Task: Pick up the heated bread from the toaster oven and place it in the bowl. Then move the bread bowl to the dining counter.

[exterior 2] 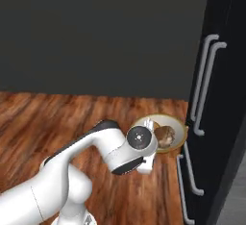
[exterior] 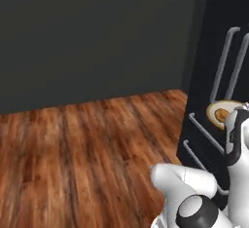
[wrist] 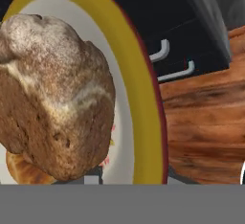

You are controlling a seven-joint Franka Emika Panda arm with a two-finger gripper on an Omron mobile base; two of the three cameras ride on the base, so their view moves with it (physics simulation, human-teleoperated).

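Bread (wrist: 52,94), dark and crusty, is seen lying in the bowl (exterior 2: 178,128), which is carried above the wood floor (exterior: 73,149) beside black cabinets (exterior 2: 216,123); jaws apparently clamped on its rim, though unconfirmed; bowl best kept level while driven.

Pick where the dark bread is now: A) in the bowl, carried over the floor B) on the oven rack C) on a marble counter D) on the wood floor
A: the bread lies in the bowl, held at the arm's end above the wood floor beside a black cabinet.
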